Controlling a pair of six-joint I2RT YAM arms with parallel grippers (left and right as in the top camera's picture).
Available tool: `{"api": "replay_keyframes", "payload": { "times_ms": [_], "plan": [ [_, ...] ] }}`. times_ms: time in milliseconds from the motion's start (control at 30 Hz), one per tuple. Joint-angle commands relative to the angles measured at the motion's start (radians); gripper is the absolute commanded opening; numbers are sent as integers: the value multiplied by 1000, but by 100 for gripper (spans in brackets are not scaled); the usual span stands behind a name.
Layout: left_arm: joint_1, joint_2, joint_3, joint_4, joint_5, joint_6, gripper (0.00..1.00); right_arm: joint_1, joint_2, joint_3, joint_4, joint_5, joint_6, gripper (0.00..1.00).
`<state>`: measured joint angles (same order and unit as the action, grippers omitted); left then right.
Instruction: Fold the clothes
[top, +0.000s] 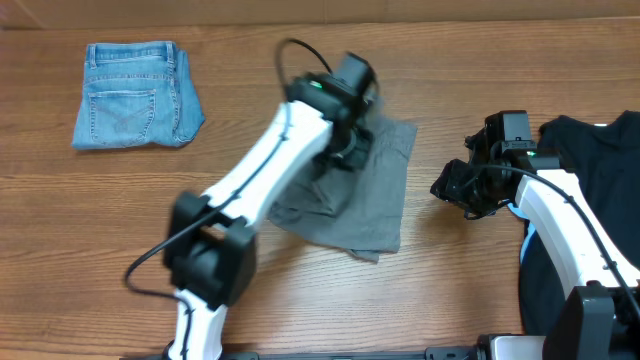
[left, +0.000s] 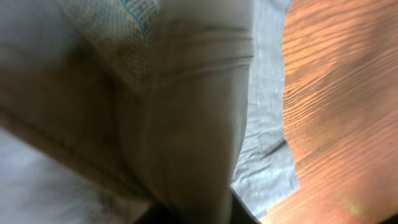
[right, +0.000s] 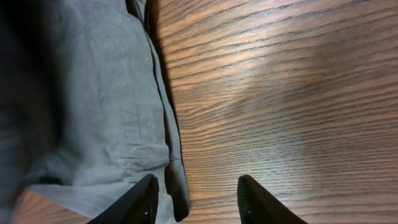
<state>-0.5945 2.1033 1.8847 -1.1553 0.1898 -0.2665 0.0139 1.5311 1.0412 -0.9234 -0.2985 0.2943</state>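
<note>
The grey shorts (top: 375, 200) lie crumpled in the middle of the table. My left gripper (top: 345, 148) is over their upper left part, shut on a lifted fold of them. In the left wrist view the grey shorts (left: 186, 124) fill the left and middle of the frame, with pale mesh lining at the top, and they hide the fingers. My right gripper (top: 455, 186) is open and empty, just right of the shorts' right edge. In the right wrist view its fingers (right: 199, 202) straddle bare wood beside the hem of the shorts (right: 93, 93).
Small light-blue denim shorts (top: 135, 95) lie folded at the far left. A black garment heap (top: 590, 180) lies at the right edge, under my right arm. Wooden table (top: 470, 290) shows in front of and to the right of the shorts.
</note>
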Motion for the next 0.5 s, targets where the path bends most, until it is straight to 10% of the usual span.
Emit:
{"api": "replay_keyframes", "payload": {
  "times_ms": [0, 467],
  "plan": [
    [-48, 89, -3, 21, 63, -79, 35, 3, 0, -2, 5, 9, -3, 45],
    [103, -13, 221, -180, 63, 14, 61, 4, 0, -2, 12, -14, -8, 55]
  ]
}}
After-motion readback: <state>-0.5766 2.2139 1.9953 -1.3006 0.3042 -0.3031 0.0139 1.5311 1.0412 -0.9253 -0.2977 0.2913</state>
